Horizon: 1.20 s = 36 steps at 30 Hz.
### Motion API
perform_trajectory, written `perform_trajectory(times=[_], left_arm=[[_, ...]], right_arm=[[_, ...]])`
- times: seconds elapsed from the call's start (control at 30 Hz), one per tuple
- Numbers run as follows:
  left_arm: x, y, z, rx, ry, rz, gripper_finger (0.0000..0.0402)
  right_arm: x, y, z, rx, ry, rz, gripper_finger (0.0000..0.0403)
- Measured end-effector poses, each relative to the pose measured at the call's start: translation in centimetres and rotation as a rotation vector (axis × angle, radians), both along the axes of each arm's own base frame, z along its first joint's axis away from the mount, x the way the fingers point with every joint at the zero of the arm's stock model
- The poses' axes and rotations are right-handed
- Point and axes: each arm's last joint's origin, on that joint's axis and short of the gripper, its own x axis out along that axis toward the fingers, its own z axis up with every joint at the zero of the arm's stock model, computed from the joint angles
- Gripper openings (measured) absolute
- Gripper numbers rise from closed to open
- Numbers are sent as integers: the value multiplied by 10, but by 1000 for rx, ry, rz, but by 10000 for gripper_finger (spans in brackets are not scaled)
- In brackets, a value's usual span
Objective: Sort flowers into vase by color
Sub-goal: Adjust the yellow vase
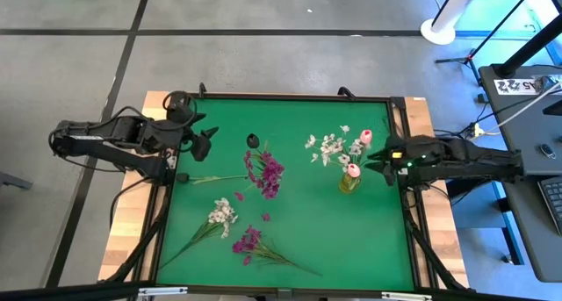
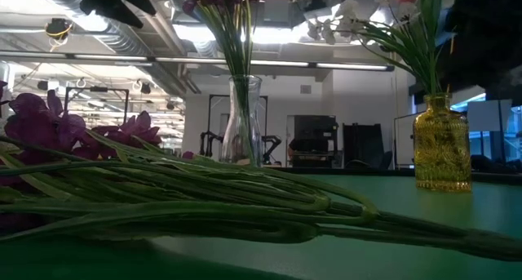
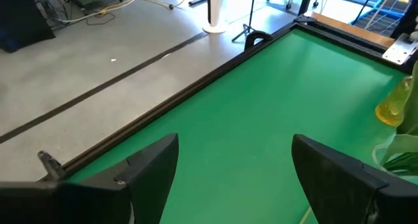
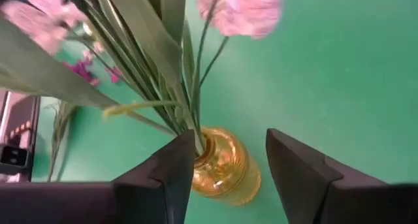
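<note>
The left gripper point(image 1: 207, 141) hovered over the green table point(image 1: 299, 240) near its left edge, jaws spread wide and empty. Just right of it stood a clear vase point(image 2: 242, 121) holding magenta flowers point(image 1: 266, 172). A white spray point(image 1: 221, 215) and a magenta spray point(image 1: 248, 243) lay flat on the near left part of the table. Farther right, the yellow vase point(image 1: 349, 182) held white blossoms point(image 1: 329, 146) and pink tulip buds point(image 1: 354, 169). The right gripper point(image 1: 376, 161) hung just beside this vase, jaws parted and gripping nothing.

Left tool point(image 3: 235, 175) open above green table point(image 3: 261, 106).
</note>
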Motion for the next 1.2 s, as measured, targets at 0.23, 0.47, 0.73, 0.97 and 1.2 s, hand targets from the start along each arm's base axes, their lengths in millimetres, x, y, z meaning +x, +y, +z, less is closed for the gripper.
perform_trajectory(times=[0.23,0.47,0.73,0.97,1.2], left_arm=[[-1,0,-1,-13,7,11,292],[-1,0,-2,-26,-6,21,292],[-1,0,-2,-37,-17,29,292],[-1,-1,-2,-53,-17,13,292],[-1,0,-2,-53,-17,14,293]], right_arm=[[-34,-1,2,28,-113,-56,188],[-31,0,25,-70,-384,17,188],[-3,3,23,-256,-642,178,188],[-8,2,10,-320,-640,138,188],[-25,5,17,-394,-751,147,188]])
